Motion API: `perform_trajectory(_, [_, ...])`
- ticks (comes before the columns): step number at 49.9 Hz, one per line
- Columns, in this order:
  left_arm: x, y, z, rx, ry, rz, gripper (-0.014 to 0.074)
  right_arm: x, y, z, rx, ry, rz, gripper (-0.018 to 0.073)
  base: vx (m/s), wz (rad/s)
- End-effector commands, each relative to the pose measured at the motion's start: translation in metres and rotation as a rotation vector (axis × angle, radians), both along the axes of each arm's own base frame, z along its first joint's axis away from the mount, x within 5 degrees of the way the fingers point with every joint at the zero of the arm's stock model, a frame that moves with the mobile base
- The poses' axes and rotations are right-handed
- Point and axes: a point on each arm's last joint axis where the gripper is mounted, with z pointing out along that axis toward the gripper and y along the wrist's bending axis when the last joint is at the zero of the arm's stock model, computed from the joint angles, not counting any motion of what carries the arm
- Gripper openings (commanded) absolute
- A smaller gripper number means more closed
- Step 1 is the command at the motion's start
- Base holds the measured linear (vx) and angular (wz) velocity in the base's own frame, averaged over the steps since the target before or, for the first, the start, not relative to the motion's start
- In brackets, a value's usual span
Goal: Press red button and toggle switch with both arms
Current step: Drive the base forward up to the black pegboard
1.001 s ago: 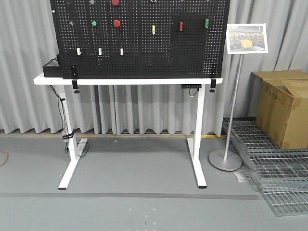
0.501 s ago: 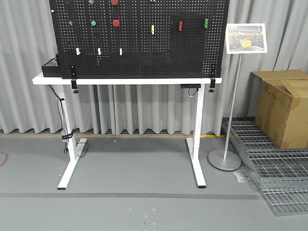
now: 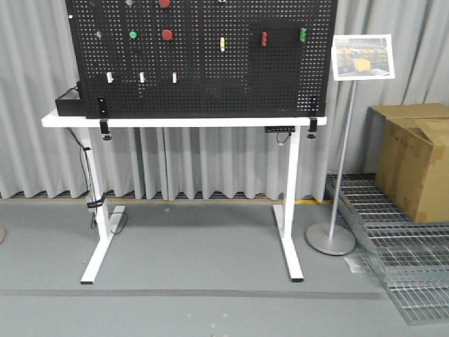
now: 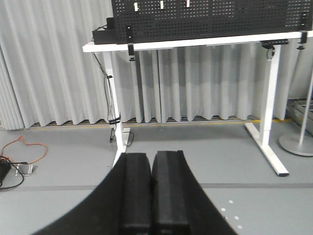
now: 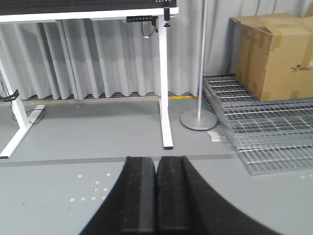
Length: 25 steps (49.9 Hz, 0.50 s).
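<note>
A black pegboard (image 3: 203, 77) stands on a white table (image 3: 175, 121). A round red button (image 3: 167, 34) sits at its upper left, with another (image 3: 163, 3) at the top edge. The small red toggle switch (image 3: 264, 38) is at the upper right. No arm shows in the front view. My left gripper (image 4: 151, 159) is shut and empty, low over the floor, far from the table (image 4: 195, 43). My right gripper (image 5: 156, 161) is shut and empty, also over the floor, short of the table leg (image 5: 167, 98).
A pale yellow lever (image 3: 222, 43), green buttons (image 3: 132, 34) and white switches (image 3: 142, 76) are on the pegboard. A sign stand (image 3: 337, 232) and a cardboard box (image 3: 414, 161) on metal grating (image 3: 393, 232) stand right of the table. Cables (image 4: 19, 156) lie on the floor at left.
The view has shifted: the table and pegboard sit slightly lower and wider in the front view, so the base has moved a little relative to the table.
</note>
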Motion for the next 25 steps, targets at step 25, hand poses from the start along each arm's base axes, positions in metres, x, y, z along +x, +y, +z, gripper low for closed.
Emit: perform_trajectory(25, [0.0009,0.0,-0.002,-0.01,-0.056,0.001,0.0002,0.0017,0.0011,0.0033,-0.012,-0.062,0.012,0.0,0.24,-0.01])
